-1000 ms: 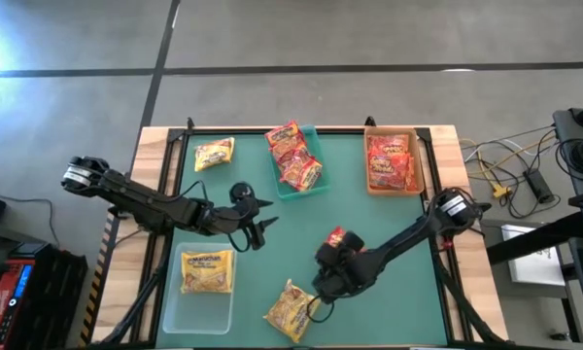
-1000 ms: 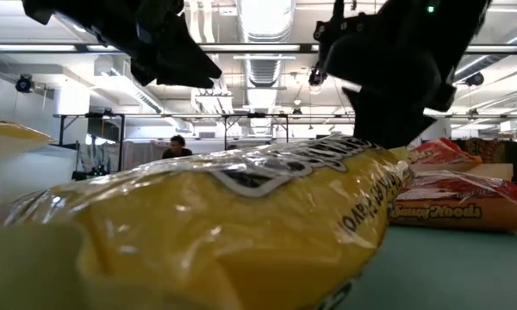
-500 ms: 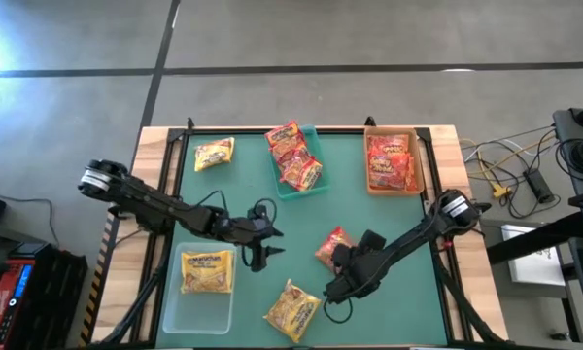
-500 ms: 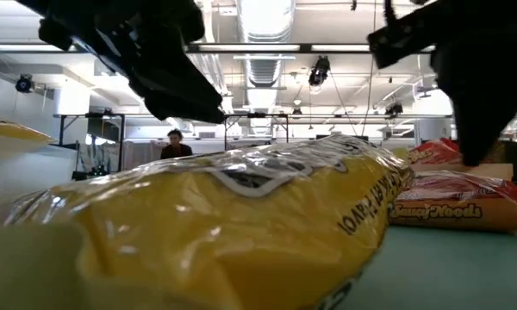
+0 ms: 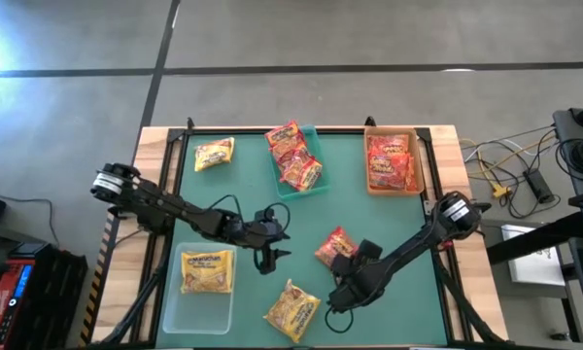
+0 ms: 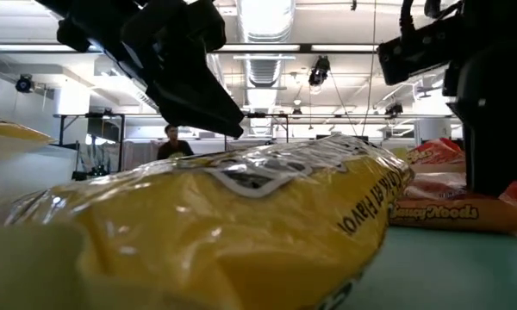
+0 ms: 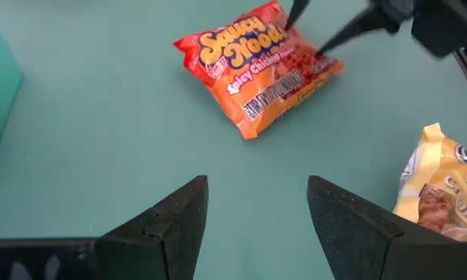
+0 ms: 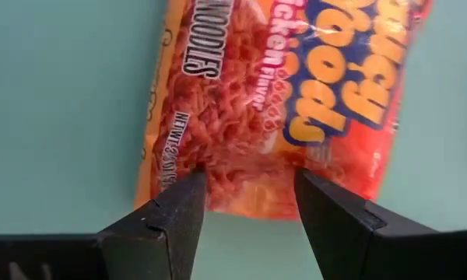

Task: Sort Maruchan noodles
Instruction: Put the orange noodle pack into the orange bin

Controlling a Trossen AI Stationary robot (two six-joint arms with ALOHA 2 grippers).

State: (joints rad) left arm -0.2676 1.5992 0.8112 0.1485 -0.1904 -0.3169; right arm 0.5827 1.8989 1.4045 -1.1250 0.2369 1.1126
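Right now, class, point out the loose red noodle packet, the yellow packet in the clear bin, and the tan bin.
loose red noodle packet (image 5: 332,245), high view, its middle.
yellow packet in the clear bin (image 5: 206,271), high view, label centre.
tan bin (image 5: 419,160), high view, right rim.

Both arms are dark, near-black, built of slim tubular links joined by chunkier housings. The left arm carries a round silvery-white cap at its outer joint, and the right arm has a similar pale ring with a dark centre. Thin black cables loop loosely beside each wrist (most plainly on the left one). The fingers are matte black, wedge-shaped, with bevelled, faceted edges tapering towards the tips.
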